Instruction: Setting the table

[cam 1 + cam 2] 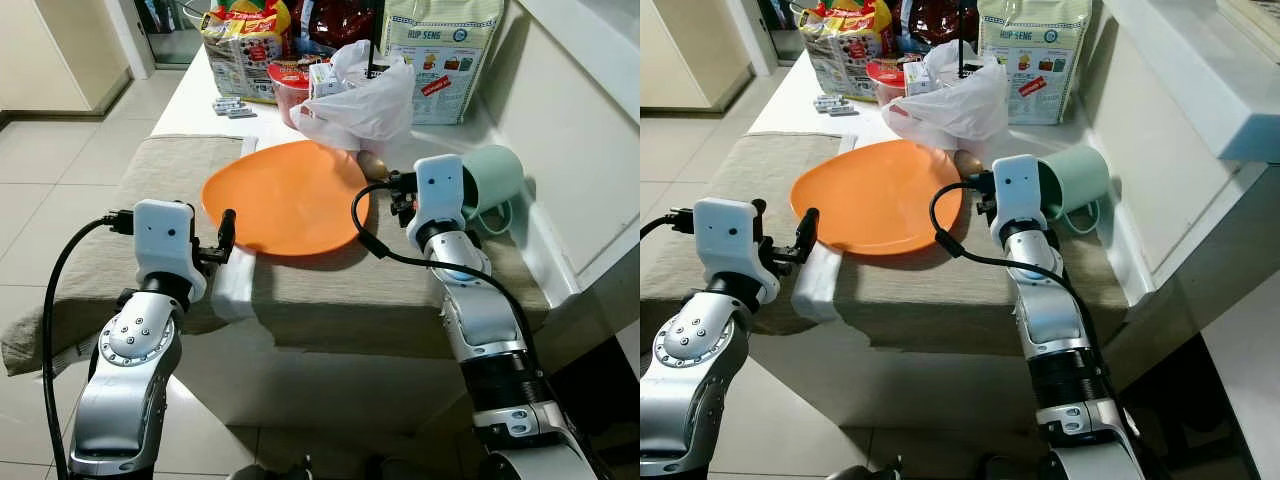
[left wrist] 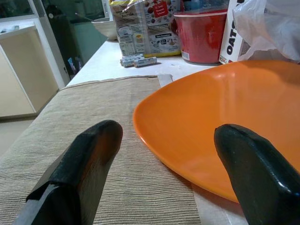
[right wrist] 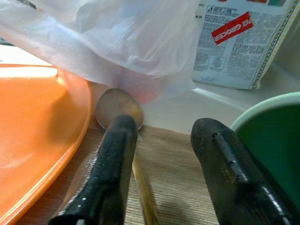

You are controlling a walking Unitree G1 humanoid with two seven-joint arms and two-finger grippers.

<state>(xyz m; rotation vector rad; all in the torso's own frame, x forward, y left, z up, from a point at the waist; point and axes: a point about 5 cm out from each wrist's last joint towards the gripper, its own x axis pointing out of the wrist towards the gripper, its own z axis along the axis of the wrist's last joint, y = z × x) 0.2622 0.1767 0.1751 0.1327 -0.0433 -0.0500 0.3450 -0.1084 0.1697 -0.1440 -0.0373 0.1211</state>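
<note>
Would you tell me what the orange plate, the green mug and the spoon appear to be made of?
Orange plate: probably plastic or melamine; smooth, uniform colour with a soft sheen.
Green mug: matte, possibly ceramic or plastic; the look leaves it open. It lies on its side.
Spoon: seemingly metal; dull brown bowl and a pale handle.

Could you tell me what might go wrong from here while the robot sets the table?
The right gripper is open over a spoon wedged between the orange plate and the tipped green mug; closing or pushing could knock the mug, which might roll. The white plastic bag droops over the spoon's bowl and may snag. The open left gripper could shove the plate's rim.
</note>
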